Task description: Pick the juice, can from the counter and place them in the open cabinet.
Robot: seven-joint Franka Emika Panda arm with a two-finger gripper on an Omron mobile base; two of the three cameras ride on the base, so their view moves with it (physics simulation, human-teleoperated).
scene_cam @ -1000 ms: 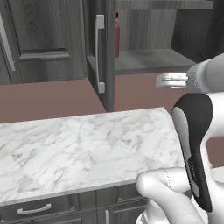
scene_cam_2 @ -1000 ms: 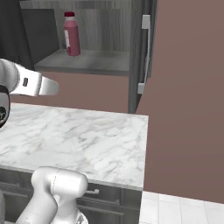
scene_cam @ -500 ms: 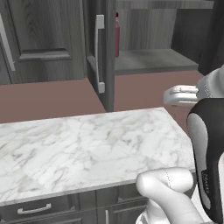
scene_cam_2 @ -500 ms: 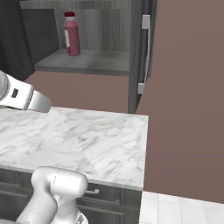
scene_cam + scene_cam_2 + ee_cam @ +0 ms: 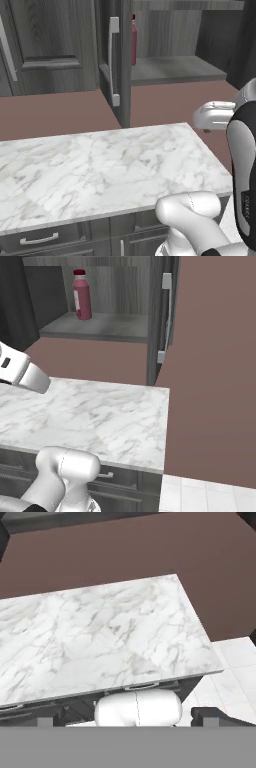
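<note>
On the open cabinet shelf — juice upright | counter below | pincer grip state — cannot tell

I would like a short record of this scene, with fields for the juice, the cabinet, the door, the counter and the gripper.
juice: maroon bottle, upright on the cabinet shelf
open cabinet: dark grey wood grain, above and behind the counter
door: swung open, silver bar handle
counter: white-and-grey marble top
can: cannot tell where it is
gripper: state cannot be told
</note>
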